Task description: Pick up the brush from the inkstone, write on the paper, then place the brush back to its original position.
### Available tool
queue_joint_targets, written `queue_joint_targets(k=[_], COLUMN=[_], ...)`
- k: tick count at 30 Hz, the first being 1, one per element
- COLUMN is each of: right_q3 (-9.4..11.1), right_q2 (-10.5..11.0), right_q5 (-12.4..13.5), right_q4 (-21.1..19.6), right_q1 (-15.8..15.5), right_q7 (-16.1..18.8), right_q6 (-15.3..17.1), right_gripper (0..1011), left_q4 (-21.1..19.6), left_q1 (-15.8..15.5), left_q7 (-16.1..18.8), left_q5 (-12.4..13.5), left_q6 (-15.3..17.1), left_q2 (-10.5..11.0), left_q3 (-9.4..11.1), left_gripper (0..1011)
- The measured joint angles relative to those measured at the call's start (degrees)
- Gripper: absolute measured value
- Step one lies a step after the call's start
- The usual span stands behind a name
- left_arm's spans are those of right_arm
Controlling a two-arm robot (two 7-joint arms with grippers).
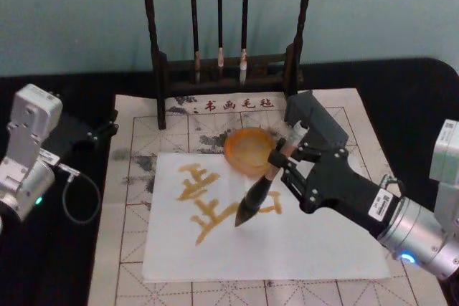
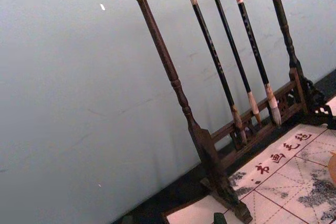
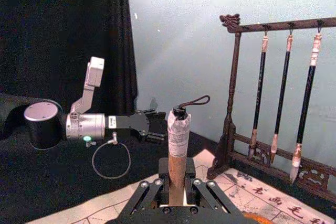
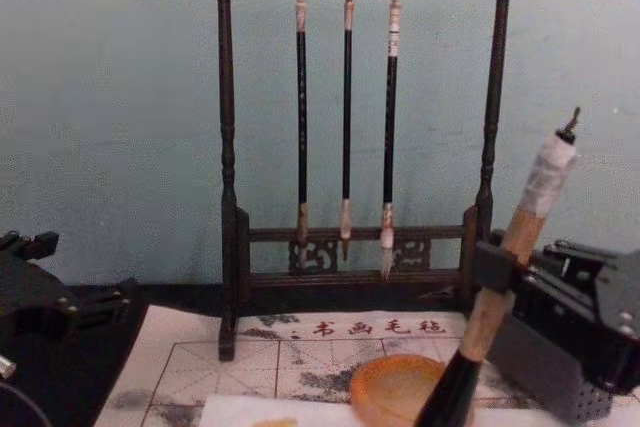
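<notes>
Brush [image 1: 257,195] is being clamped aslant by the right gripper [image 1: 281,157], tip just above the paper [image 1: 323,249] to write, left gripper [image 1: 106,130] idling aside.

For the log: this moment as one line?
stage: writing | right end effector: shut on brush, tip just above paper | left end effector: parked left

Right pincer [image 1: 280,159] clenched, left arm [image 1: 32,155] idle.

Lighting: soft, even, apparently from overhead. Upper wall [image 3: 199,3] washed bright in right wrist view. Paper [image 1: 301,249] bright, black cloth [image 1: 401,98] dim. Shadows faint.
</notes>
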Motion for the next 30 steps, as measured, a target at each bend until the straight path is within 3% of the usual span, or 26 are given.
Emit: queue_joint_targets(k=[20,30], right_q3=[-0.65,-0.68], right_q2=[-0.36,0.59], right_q5=[-0.77,-0.55], right_q4=[0.26,-0.36], right_q1=[0.05,-0.73], right_q7=[0.03,0.61], right_q6=[0.05,0.27], right_gripper=[183,183], left_q4=[0.00,0.00], left_q1=[0.00,0.00], left_q7=[0.00,0.00], left_q5=[0.00,0.00], left_q6=[0.00,0.00], left_q2=[0.00,0.00], left_q3=[0.00,0.00], left_gripper=[1001,1001])
